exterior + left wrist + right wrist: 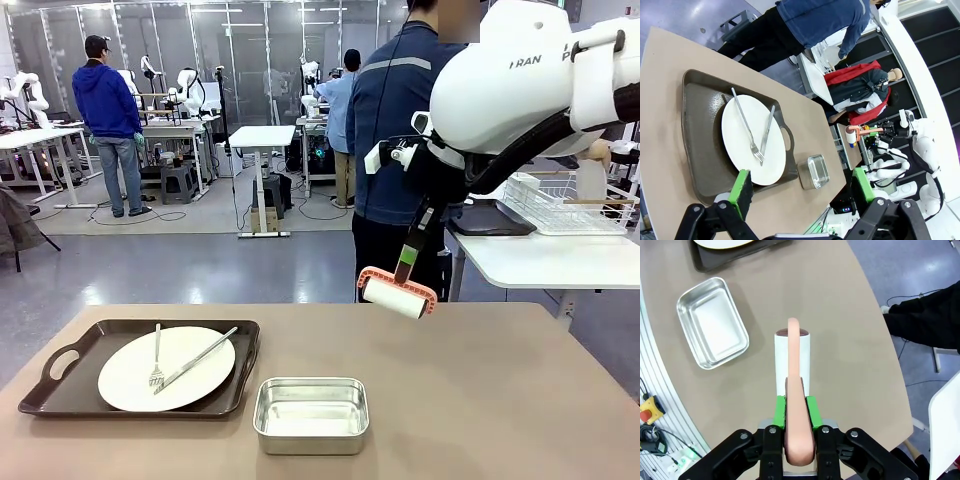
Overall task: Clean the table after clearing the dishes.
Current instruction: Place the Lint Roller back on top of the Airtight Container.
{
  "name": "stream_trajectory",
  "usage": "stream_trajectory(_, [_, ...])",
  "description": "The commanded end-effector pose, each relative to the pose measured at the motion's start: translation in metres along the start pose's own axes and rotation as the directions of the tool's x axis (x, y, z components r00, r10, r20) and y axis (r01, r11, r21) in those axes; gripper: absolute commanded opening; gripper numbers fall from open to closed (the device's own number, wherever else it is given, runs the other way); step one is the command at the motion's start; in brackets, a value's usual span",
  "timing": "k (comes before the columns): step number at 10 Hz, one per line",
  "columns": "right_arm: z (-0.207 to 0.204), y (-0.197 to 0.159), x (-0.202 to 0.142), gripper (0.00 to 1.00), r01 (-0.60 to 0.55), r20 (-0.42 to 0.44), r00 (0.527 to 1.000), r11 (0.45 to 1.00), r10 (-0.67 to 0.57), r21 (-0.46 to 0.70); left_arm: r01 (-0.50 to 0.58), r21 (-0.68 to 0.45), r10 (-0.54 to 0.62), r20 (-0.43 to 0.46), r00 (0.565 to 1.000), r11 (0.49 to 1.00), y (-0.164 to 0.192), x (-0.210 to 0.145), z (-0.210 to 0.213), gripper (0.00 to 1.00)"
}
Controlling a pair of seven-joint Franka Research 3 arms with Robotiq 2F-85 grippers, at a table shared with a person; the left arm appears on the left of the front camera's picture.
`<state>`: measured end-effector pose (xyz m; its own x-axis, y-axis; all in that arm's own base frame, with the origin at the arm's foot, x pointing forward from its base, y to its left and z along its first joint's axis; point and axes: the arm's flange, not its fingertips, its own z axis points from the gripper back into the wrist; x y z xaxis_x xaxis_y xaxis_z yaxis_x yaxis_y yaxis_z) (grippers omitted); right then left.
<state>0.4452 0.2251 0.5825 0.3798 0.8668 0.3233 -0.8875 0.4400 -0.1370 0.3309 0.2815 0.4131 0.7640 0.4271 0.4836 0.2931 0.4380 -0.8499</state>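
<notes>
Right hand grips a roller by its handle, poised over the far right of the desk; left hand is held open, off to the side. The roller looks about to be put down: lower it and let go.

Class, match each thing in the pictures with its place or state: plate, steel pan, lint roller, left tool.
Things:
1. plate
2. steel pan
3. lint roller
4. left tool

Places or states:
A. open, holding nothing
B. on the brown tray
C. gripped by the right tool
D. straight on the table, beside the tray

Pairs: 1-B, 2-D, 3-C, 4-A
</notes>
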Motion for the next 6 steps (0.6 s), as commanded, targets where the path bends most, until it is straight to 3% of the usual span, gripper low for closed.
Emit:
stream_trajectory(1, [-0.005, 0.022, 0.016, 0.21, -0.098, -0.012, 0.995, 0.995, 0.098, 0.031, 0.004, -0.006, -0.004, -0.005, 1.000, 1.000, -0.001, -0.002, 0.003, 1.00])
stream_trajectory(6, [-0.052, 0.107, 0.094, 0.21, -0.396, -0.100, 0.907, 0.910, 0.409, 0.121, 0.004, -0.006, -0.004, -0.005, 1.000, 1.000, -0.001, -0.002, 0.003, 1.00])
